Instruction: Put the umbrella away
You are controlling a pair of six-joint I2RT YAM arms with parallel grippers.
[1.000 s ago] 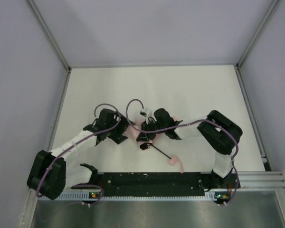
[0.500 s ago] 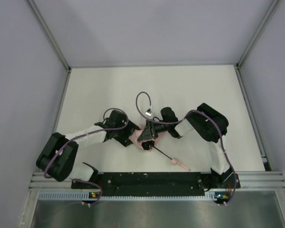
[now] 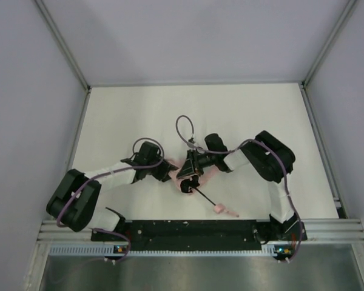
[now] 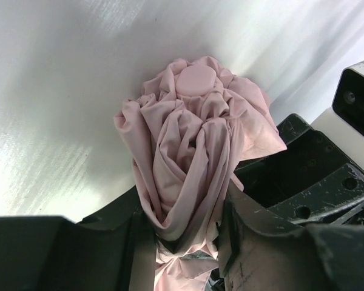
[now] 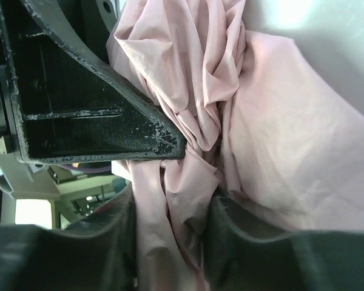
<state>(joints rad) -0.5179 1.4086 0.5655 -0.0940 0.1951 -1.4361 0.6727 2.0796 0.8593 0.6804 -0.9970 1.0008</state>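
Observation:
The umbrella point(image 3: 173, 167) lies at the middle of the white table as a bunched pale pink bundle. Its thin black shaft point(image 3: 205, 196) runs toward the near right and ends in the small pink handle point(image 3: 220, 208). My left gripper point(image 3: 166, 171) comes in from the left and my right gripper point(image 3: 187, 172) from the right, almost touching each other. In the left wrist view the gathered fabric point(image 4: 194, 133) with its round cap on top is pinched by the left gripper point(image 4: 185, 227). In the right wrist view the right gripper point(image 5: 170, 227) is shut on folds of the fabric point(image 5: 267, 139).
A purple cable point(image 3: 182, 125) loops above the right wrist. A black rail point(image 3: 194, 229) runs along the near table edge, close to the handle. Grey walls and aluminium posts point(image 3: 79, 115) enclose the table on three sides. The right arm's camera housing point(image 4: 358, 103) sits close beside the left gripper.
My left gripper has slid right onto the pink bundle and gone from wide open to shut on it. Both arms shifted their elbows, and the handle has moved slightly.

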